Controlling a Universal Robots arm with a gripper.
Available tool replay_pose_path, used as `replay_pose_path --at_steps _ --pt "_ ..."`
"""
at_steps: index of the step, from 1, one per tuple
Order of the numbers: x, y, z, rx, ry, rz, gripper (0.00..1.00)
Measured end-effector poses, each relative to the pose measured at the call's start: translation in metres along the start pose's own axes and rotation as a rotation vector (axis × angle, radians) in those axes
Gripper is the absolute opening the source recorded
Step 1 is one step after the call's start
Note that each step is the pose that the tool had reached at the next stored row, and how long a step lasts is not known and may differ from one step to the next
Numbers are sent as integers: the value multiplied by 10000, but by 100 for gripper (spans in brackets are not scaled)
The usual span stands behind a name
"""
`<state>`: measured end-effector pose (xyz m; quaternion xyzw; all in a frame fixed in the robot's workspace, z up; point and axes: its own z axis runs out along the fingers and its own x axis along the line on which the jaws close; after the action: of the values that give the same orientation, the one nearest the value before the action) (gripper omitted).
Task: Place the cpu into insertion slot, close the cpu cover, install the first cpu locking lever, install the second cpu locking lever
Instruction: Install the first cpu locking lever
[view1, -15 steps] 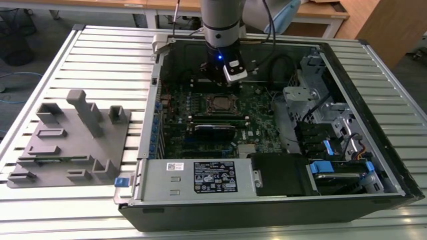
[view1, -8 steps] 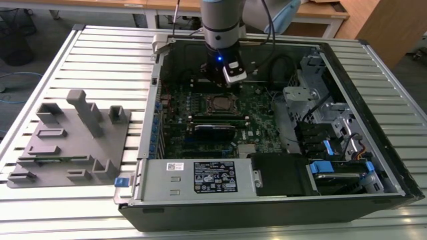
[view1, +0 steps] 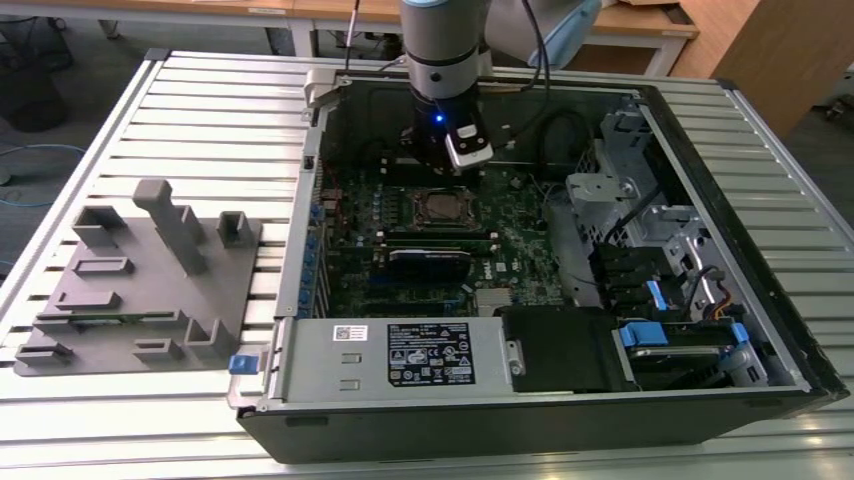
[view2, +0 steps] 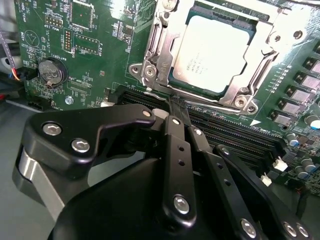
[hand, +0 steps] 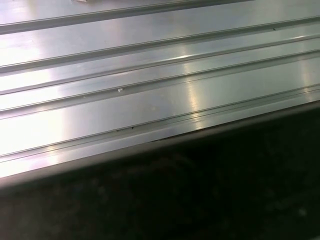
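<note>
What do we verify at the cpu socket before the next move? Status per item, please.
1. Cpu lying flat in the slot: ok.
2. Cover down over the cpu's edges: ok, it looks closed in the second wrist view.
3. Levers latched: cannot tell.
4. Tool placed at the cover's edge, on the side of the memory slots: ok.
5. Tool tips together: ok. Whether they pinch anything: cannot tell.
</note>
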<state>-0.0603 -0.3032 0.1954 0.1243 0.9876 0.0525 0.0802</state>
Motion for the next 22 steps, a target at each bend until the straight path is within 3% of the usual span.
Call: replay_pose_path --at_steps 22 --pt "-6 16 -14 -3 -12 149 11"
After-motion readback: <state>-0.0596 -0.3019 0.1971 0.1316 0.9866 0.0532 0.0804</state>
